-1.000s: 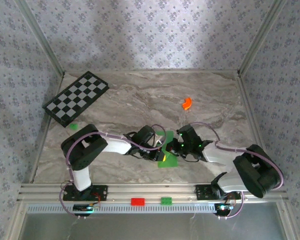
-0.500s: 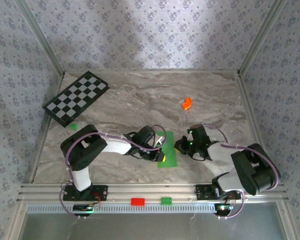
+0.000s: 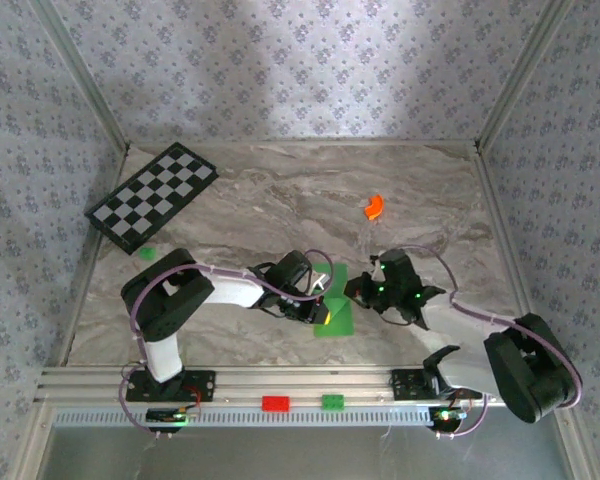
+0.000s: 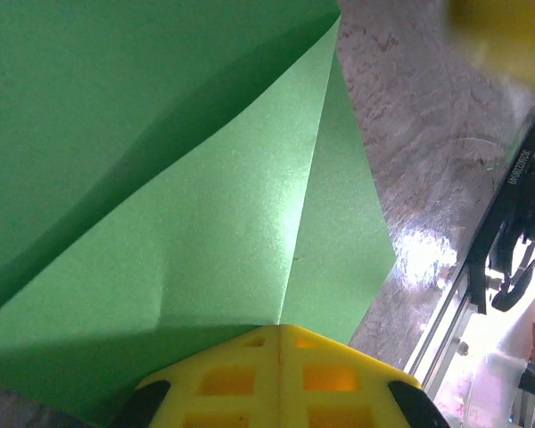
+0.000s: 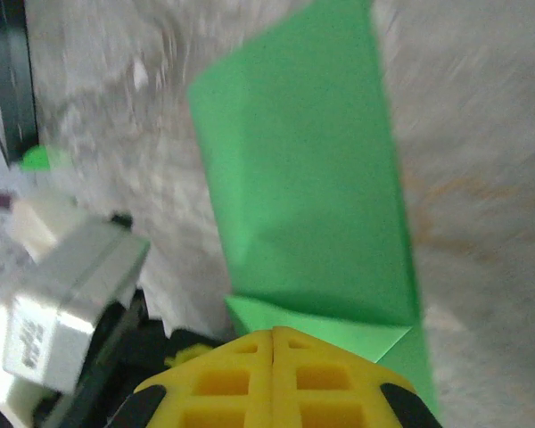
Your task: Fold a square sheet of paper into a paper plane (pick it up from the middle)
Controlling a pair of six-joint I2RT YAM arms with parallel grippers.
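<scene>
The flimsy square sheet of paper [image 3: 338, 320] was seemingly pinned by the left gripper [image 4: 279, 330] only, both grippers closed; best gripped mid-crease.

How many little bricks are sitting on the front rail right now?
2: a red brick left of centre on the front rail, and a green brick just to its right. The arm mounts cover parts of the rail, so more could be hidden.

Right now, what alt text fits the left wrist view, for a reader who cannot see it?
A folded bright green sheet of paper lies on the marble table, a crease running down to the left gripper, whose yellow jaws are shut at the paper's near edge.
</scene>
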